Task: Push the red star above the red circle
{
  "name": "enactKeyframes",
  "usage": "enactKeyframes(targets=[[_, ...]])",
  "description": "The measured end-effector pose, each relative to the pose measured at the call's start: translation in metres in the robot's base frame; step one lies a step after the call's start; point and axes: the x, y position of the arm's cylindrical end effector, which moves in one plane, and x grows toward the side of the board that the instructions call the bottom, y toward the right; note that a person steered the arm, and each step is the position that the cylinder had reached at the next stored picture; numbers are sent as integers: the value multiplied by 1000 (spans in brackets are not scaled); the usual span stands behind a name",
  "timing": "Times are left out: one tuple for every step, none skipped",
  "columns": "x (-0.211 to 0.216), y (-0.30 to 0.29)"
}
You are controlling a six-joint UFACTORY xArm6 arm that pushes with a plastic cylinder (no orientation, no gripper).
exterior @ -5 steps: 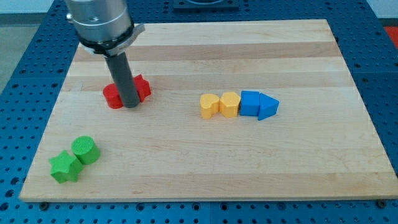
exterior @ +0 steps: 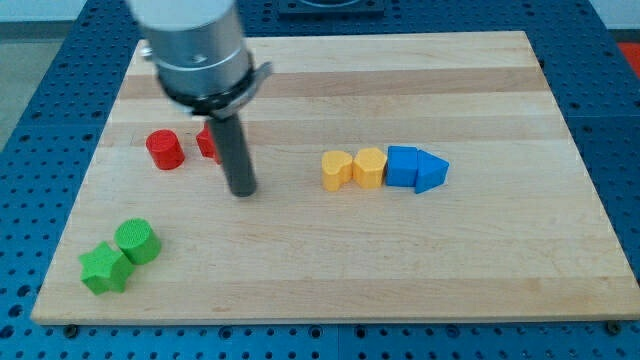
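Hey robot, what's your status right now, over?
My tip on bare board, just below the red star, which the rod partly hides. Red circle sits to the star's left, apart. Star not above circle yet. Nothing in the way.

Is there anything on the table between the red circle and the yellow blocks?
Yes. In the camera view the red star and my tip sit between the red circle and the yellow blocks. The rod hides part of the star.
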Motion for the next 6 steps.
enactKeyframes(targets=[[-1, 28], [-29, 44], [-49, 26], [-53, 2], [-53, -25], [-53, -55]])
